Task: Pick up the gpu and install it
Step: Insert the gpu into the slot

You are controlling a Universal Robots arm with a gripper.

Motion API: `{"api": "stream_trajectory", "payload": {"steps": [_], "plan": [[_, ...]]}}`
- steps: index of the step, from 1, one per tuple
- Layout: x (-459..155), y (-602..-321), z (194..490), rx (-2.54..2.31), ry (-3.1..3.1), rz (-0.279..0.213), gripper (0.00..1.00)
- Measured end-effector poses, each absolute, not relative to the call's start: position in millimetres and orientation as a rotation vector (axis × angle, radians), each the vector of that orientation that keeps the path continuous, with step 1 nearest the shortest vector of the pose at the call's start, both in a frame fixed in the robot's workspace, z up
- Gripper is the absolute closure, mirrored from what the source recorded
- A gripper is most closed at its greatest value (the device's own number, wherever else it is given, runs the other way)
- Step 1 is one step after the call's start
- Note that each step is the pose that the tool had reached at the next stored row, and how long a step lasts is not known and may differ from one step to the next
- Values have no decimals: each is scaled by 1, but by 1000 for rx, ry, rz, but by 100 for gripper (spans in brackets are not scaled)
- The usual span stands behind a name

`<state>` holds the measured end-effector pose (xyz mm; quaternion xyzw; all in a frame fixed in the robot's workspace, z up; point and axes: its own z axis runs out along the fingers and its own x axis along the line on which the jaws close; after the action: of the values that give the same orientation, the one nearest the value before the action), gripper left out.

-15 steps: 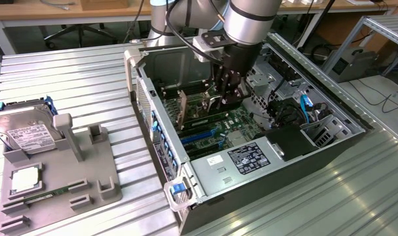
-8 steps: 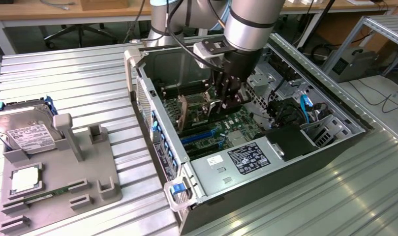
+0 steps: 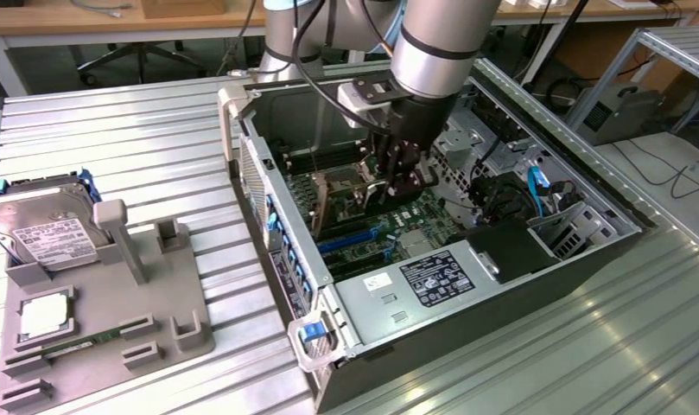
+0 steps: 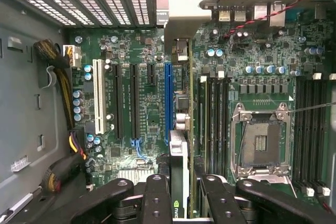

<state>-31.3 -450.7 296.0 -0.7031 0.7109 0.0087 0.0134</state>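
Note:
My gripper (image 3: 397,177) reaches down into the open computer case (image 3: 580,181), over the green motherboard (image 3: 361,203). In the wrist view the gripper (image 4: 182,203) is opening around the gpu (image 4: 179,150), which I see edge-on as a thin dark card between the black fingers (image 4: 156,198). Its silver end bracket (image 4: 178,22) points toward the case's rear slot covers. The card is just beside and along the blue expansion slot (image 4: 168,103), above the board. I cannot tell if its edge touches the slot.
An empty processor socket (image 4: 261,140) and memory slots (image 4: 212,114) lie beside the card. A white slot (image 4: 98,95) and cables (image 4: 63,77) sit on the other side. Outside the case, a grey fixture (image 3: 96,320) holds a hard drive (image 3: 44,229) and a memory stick (image 3: 79,341).

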Motion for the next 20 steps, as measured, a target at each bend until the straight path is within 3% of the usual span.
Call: {"api": "stream_trajectory", "payload": {"steps": [10, 20], "plan": [[-45, -452, 275, -2192, 2217, 23, 73], [-53, -458, 274, -2192, 2216, 22, 73]]}}
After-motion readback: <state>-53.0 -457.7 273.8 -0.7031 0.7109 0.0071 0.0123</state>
